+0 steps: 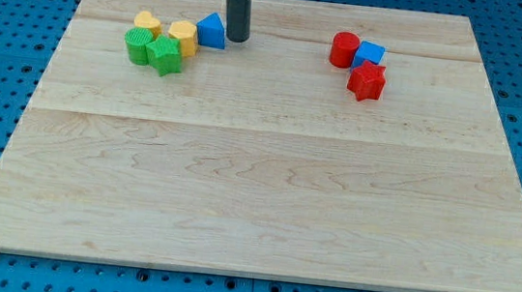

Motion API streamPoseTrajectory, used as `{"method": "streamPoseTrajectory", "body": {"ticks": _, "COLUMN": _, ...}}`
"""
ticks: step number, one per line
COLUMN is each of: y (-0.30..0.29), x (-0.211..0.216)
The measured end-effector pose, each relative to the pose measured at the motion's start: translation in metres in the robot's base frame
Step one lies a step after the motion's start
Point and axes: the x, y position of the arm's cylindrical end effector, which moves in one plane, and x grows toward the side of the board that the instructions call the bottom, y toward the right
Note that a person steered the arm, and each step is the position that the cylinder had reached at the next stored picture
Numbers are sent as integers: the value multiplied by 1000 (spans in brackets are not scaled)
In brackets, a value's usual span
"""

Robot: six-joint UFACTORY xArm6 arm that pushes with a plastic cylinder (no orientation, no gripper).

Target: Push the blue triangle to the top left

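Eight blocks lying on table [263, 214]; blue triangle [212, 31] sitting top left, touching yellow block [183, 36]; my tip [237, 39] standing just right of it; no gripper fitted, only rod; red star [367, 81] sitting top right

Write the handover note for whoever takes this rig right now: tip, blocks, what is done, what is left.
My tip sits just to the view's right of the blue triangle, close to or touching it.
The triangle is near the board's top edge, left of centre, beside a yellow block; a second yellow block and two green blocks lie further left.
Done: triangle is in the upper left area.
Left: push it on toward the corner, past that cluster.
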Motion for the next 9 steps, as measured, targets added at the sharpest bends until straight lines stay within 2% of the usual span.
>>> {"method": "streamPoseTrajectory", "body": {"ticks": 1, "y": -16, "x": 17}}
{"method": "streamPoseTrajectory", "body": {"ticks": 2, "y": -55, "x": -23}}
{"method": "streamPoseTrajectory", "body": {"ticks": 5, "y": -16, "x": -62}}
{"method": "streamPoseTrajectory", "body": {"ticks": 9, "y": -60, "x": -59}}
